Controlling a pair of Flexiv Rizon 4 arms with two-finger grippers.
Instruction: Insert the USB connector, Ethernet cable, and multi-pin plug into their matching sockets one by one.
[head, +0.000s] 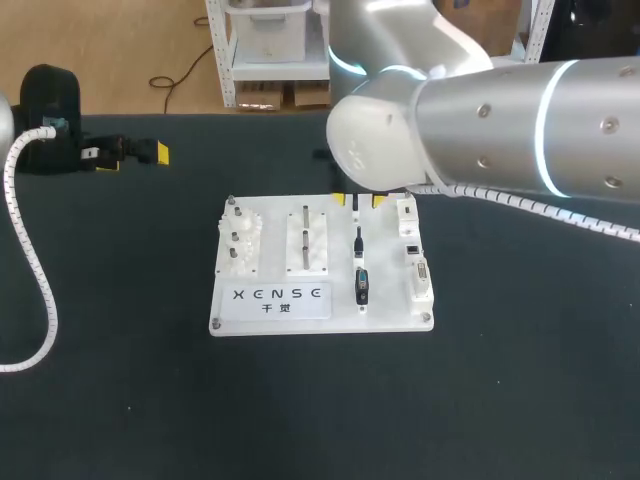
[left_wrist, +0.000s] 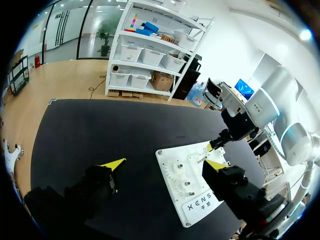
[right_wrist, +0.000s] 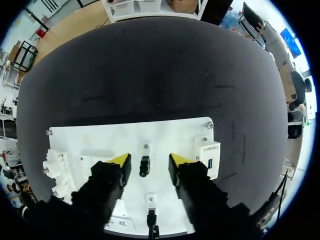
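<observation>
Over the dark surface (head: 120, 380), the right arm (head: 520, 130) reaches from its own side to the far edge of the white board (head: 275, 300). The sockets sit in white blocks (head: 413, 250) along the board's right edge. Just beside them, the plugs lie in a single column. The multi-pin plug (head: 361, 286) is nearest the robot and the Ethernet cable (head: 357, 244) lies in the middle. The small black USB connector (right_wrist: 144, 166) lies at the far end. The right claw (right_wrist: 149, 161) hangs directly above that connector, its yellow-tipped fingers apart, one on each side and neither touching it. The connector's long axis runs down the column, crosswise to the line on which the fingers would close, so a straight descent and squeeze looks sufficient. Its likely socket stands just beyond the claw's outer finger. The left claw (left_wrist: 166, 163), also spread and holding nothing, is at the far left of the surface, well apart from the board, so the right arm is much the nearer.
</observation>
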